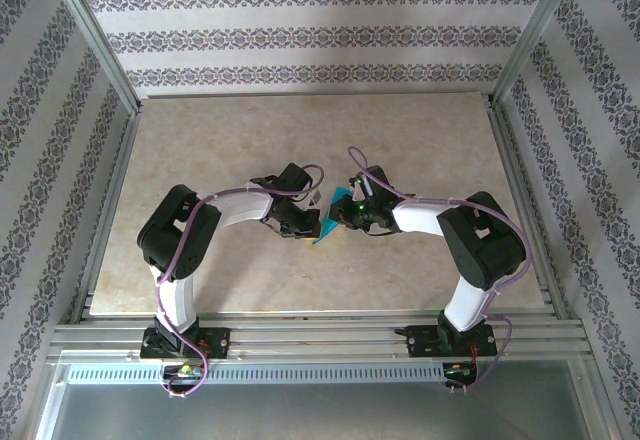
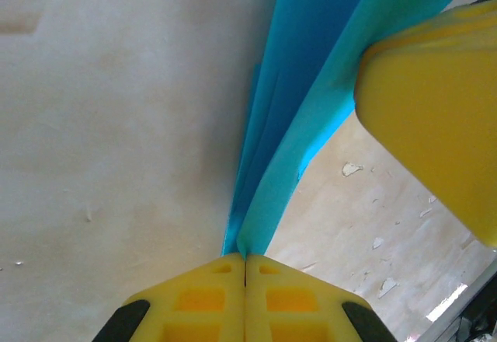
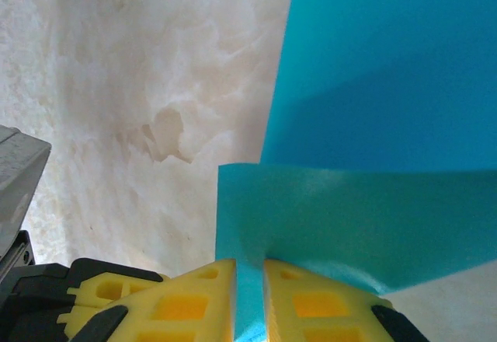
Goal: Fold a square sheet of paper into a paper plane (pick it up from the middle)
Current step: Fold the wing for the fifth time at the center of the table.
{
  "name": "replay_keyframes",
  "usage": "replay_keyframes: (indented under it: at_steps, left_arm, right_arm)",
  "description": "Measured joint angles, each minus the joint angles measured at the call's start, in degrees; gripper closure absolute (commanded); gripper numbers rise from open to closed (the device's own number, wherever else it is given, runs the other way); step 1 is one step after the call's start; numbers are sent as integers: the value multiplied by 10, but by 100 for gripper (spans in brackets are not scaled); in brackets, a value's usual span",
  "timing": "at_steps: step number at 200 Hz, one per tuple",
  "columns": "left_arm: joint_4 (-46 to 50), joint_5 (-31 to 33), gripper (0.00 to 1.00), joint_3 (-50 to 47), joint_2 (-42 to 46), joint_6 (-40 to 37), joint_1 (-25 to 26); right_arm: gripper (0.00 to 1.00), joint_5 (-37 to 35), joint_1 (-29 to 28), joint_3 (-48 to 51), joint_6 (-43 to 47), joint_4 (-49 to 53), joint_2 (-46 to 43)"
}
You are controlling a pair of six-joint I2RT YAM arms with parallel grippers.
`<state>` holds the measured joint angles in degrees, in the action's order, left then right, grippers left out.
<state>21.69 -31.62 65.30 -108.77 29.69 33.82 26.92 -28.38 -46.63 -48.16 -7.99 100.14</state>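
Both grippers meet over the middle of the table (image 1: 200, 160), the paper (image 1: 327, 226) between them, off the surface. The left gripper (image 2: 245, 268) is pressed together, pinching the paper's folded layers (edge-on here). The right gripper (image 3: 250, 276) is part open at a flap's edge.

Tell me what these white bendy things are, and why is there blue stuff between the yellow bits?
Those are two robot arms bolted to a table. One picture looks down from above. The other two come from little cameras on each arm's wrist, so you see the yellow fingers up close. The blue stuff is a sheet of paper the arms are folding into a plane. The left gripper is pinched shut on the paper's folded edge. The right gripper is part open at another part of it. Only the left one holds it above the table between them.
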Motion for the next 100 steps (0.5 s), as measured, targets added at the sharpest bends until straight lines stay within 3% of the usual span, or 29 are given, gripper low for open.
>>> replay_keyframes:
  at_steps: [100]
  left_arm:
    - [-18, 21, 93, -10, 1, -6, 3]
  right_arm:
    - [81, -6, 0, 12, -2, -17, 0]
